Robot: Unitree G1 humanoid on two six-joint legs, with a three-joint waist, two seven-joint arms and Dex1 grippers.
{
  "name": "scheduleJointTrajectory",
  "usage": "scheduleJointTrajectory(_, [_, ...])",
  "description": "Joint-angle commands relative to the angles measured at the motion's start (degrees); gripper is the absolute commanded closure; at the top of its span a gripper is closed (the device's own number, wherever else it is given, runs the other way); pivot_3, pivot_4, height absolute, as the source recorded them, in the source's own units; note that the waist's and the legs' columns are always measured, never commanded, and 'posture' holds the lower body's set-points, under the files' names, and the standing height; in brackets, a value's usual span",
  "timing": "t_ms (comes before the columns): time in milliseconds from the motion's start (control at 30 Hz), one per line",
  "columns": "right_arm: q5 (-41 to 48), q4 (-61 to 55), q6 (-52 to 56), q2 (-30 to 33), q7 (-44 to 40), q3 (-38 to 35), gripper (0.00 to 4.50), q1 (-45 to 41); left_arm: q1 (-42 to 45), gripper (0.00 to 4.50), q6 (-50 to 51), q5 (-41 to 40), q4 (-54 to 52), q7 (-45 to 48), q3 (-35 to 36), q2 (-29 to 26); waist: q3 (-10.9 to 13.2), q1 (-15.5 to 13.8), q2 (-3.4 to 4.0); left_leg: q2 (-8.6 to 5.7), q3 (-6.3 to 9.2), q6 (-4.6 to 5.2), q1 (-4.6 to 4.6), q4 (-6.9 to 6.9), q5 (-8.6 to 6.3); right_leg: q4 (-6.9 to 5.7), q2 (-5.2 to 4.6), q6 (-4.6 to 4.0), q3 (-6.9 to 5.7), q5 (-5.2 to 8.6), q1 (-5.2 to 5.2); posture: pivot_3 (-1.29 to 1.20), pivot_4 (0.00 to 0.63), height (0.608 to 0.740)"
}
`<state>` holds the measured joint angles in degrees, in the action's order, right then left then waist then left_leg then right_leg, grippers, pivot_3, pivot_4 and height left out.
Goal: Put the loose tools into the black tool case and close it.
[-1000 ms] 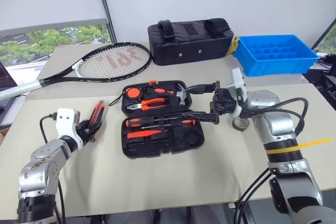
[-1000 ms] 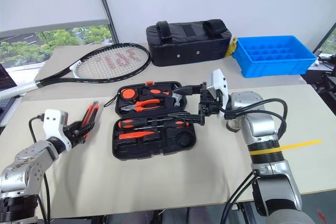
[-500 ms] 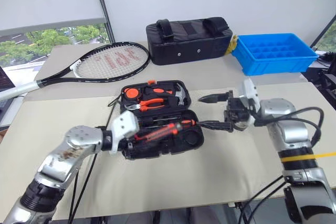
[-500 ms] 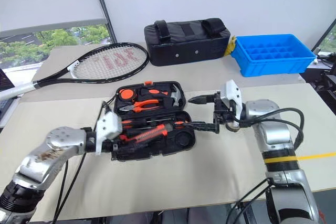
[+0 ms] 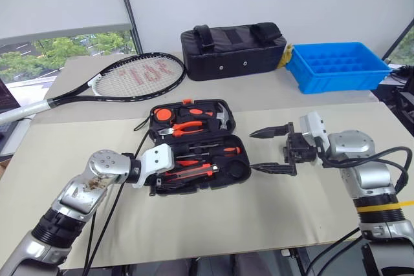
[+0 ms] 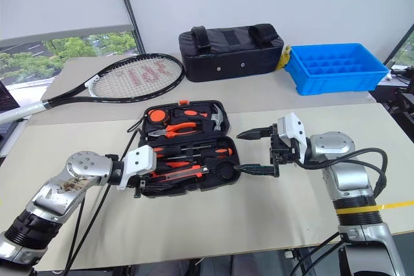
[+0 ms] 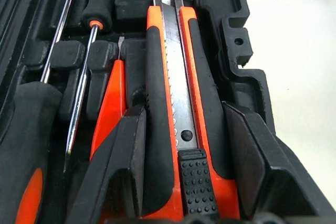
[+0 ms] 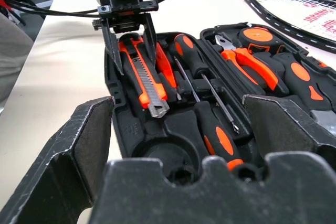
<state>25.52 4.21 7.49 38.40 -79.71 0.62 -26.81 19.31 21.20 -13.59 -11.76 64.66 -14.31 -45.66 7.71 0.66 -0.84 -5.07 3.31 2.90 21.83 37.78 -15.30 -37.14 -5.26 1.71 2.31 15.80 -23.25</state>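
Left gripper [image 7: 184,174] now over open black moulded-plastic tool case [image 5: 240,171], straddling orange-black utility knife [image 7: 176,114] (seemingly seated); right gripper [image 5: 266,150] wide open, empty.

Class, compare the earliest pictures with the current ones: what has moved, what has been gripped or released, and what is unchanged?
The left gripper carried the utility knife from the open table rightward into the black tool case; its fingers still straddle it. The right gripper, open, drew back from over the case toward the right. The tennis racket, black bag and blue tray stayed put.
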Motion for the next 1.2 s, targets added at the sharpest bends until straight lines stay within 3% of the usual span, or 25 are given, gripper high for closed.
scheduleJointTrajectory(33, [1.2, -1.5, -1.3, -0.4, 0.2, -1.3, 0.00, -1.0, 0.4, 2.76, 1.5, -1.8, -1.6, 2.9, 0.5, -0.9, 0.0, 0.0, 0.00, 0.00, 0.00, 0.00, 0.00, 0.00, 0.00, 0.00, 0.00, 0.00, 0.00, 0.00, 0.00, 0.00, 0.150, 0.740])
scheduleJointTrajectory(100, [1.2, -1.2, -1.3, -0.5, 0.1, -1.3, 0.00, -1.1, 0.1, 2.76, 1.3, -1.8, -1.4, 4.3, 0.4, -1.4, 0.0, 0.0, 0.00, 0.00, 0.00, 0.00, 0.00, 0.00, 0.00, 0.00, 0.00, 0.00, 0.00, 0.00, -0.01, 0.00, 0.150, 0.740])
scheduleJointTrajectory(133, [1.1, -1.0, -1.5, -0.6, 0.0, -1.3, 0.00, -1.2, 0.1, 1.76, 0.9, -1.2, -1.1, 4.5, 0.4, -1.5, 0.0, 0.0, 0.00, 0.00, 0.00, 0.00, 0.00, 0.00, 0.00, 0.00, 0.00, 0.00, 0.00, 0.00, -0.01, 0.00, 0.150, 0.740])
scheduleJointTrajectory(167, [1.0, -0.8, -1.6, -0.7, 0.0, -1.3, 0.00, -1.2, 0.3, 1.62, -0.2, -0.2, -0.1, 4.0, 0.3, -1.4, 0.0, 0.0, 0.00, 0.00, 0.00, 0.00, -0.01, 0.00, 0.00, -0.01, 0.00, 0.00, 0.00, 0.00, -0.01, 0.00, 0.150, 0.740])
scheduleJointTrajectory(367, [0.8, -0.1, -2.3, -1.0, 0.1, -1.3, 0.00, -1.3, 1.9, 1.62, -2.9, -0.2, 2.9, 1.5, 2.1, 2.2, 0.0, -0.1, 0.00, -0.01, 0.00, 0.00, -0.02, 0.02, 0.00, -0.01, 0.00, 0.00, -0.03, 0.00, 0.01, 0.00, 0.150, 0.740])
scheduleJointTrajectory(400, [0.8, 0.0, -2.4, -1.0, 0.1, -1.2, 0.00, -1.2, 2.0, 1.14, -3.4, -0.6, 2.9, 1.1, 2.7, 3.0, 0.0, -0.2, 0.00, 0.00, 0.00, 0.00, -0.01, 0.03, 0.00, -0.01, 0.00, 0.00, -0.03, 0.00, 0.02, 0.00, 0.150, 0.740])
scheduleJointTrajectory(433, [0.8, 0.0, -2.4, -1.0, 0.1, -1.2, 0.00, -1.1, 2.1, 1.03, -4.1, -0.9, 2.9, 0.3, 3.3, 3.9, 0.0, -0.3, 0.00, 0.00, 0.01, 0.00, -0.01, 0.06, 0.00, -0.02, 0.00, 0.00, -0.03, 0.00, 0.03, 0.00, 0.150, 0.740])
scheduleJointTrajectory(633, [0.6, 0.4, -2.7, -1.2, 0.1, -1.1, 0.00, -0.9, 3.2, 1.03, 1.1, -10.2, -0.2, 0.9, 8.8, 7.2, 0.0, -0.5, 0.00, 0.00, 0.00, -0.02, 0.01, 0.09, 0.01, -0.07, 0.00, 0.00, -0.04, 0.00, 0.00, 0.00, 0.150, 0.740])
scheduleJointTrajectory(767, [0.3, 1.0, -3.0, -1.3, 0.2, -1.0, 0.00, -1.2, 4.2, 1.03, 1.9, -11.1, 0.9, 0.3, 10.1, 7.5, 0.0, 0.1, 0.00, 0.00, 0.00, -0.13, -0.01, 0.09, 0.08, -0.08, 0.01, 0.00, -0.04, 0.00, 0.01, 0.00, 0.150, 0.740])
scheduleJointTrajectory(800, [0.3, 1.1, -3.1, -1.3, 0.3, -1.0, 0.00, -1.3, 4.5, 1.54, 1.5, -10.5, 1.6, -0.5, 10.0, 8.0, 0.0, 0.1, 0.00, 0.00, 0.00, -0.22, -0.01, 0.09, 0.14, -0.08, 0.02, 0.01, -0.04, 0.00, 0.01, 0.00, 0.150, 0.740])
scheduleJointTrajectory(1033, [0.0, 1.6, -3.8, -1.7, 0.9, -0.9, 0.00, -1.5, 0.3, 3.76, -4.0, -3.3, 5.9, -2.3, 3.3, 10.8, 0.0, 0.1, 0.00, -0.01, -0.02, -0.33, -0.03, 0.09, 0.20, -0.07, 0.03, 0.00, -0.03, 0.00, 0.03, 0.00, 0.150, 0.740])
scheduleJointTrajectory(1067, [-0.1, 1.5, -3.9, -1.7, 1.0, -0.9, 0.00, -1.4, -0.8, 4.26, -5.2, -2.0, 6.7, -2.3, 1.9, 11.0, 0.0, 0.1, 0.00, -0.01, -0.02, -0.33, -0.03, 0.09, 0.20, -0.08, 0.03, 0.01, -0.03, 0.00, 0.03, 0.00, 0.150, 0.740])
scheduleJointTrajectory(1100, [-0.1, 1.5, -4.0, -1.7, 1.0, -0.9, 0.00, -1.3, -1.8, 4.45, -6.4, -0.9, 7.7, -2.2, 1.0, 11.3, 0.0, 0.1, 0.00, -0.01, -0.02, -0.33, -0.05, 0.09, 0.20, -0.08, 0.03, 0.01, -0.03, 0.00, 0.04, 0.00, 0.150, 0.740])
scheduleJointTrajectory(1200, [0.0, 1.4, -3.9, -1.6, 1.2, -1.1, 0.00, -1.2, -3.2, 4.45, -9.7, 1.4, 9.8, -1.8, -0.5, 11.4, 0.0, 0.0, 0.01, -0.01, -0.02, -0.33, -0.09, 0.09, 0.20, -0.08, 0.02, 0.00, 0.00, 0.00, 0.07, 0.00, 0.150, 0.740])
